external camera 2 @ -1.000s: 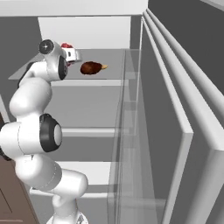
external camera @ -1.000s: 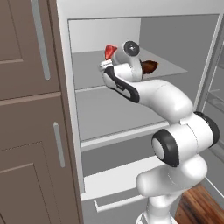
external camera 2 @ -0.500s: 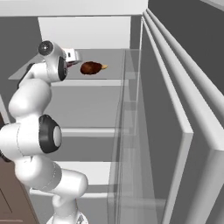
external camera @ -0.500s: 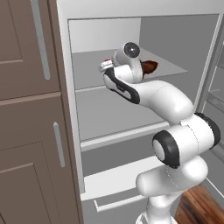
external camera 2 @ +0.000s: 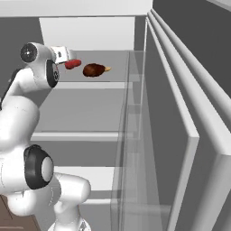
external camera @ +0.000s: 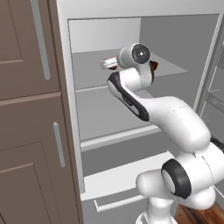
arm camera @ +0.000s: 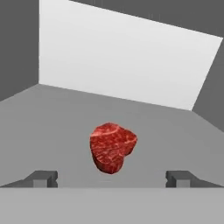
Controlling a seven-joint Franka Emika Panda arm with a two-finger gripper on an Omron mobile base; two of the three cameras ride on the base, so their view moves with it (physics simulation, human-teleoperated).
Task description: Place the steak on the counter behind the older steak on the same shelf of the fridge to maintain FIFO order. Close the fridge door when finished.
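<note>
Marbled red steak [arm camera: 112,147], lumpy and rounded, rests on the flat grey shelf [arm camera: 61,127]; gripper [arm camera: 112,178] jaws wide, clear of it.

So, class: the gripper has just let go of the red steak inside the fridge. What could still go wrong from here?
1. The steak lies beyond the open gripper fingertips; moving carelessly could nudge it.
2. In the right base view it sits beside the brown piece on the shelf, perhaps not clearly behind it, so FIFO order may fail.
3. The fridge door is still open.

2 steaks, 1 red [arm camera: 112,147] and 1 dark brown [external camera 2: 94,70].
</note>
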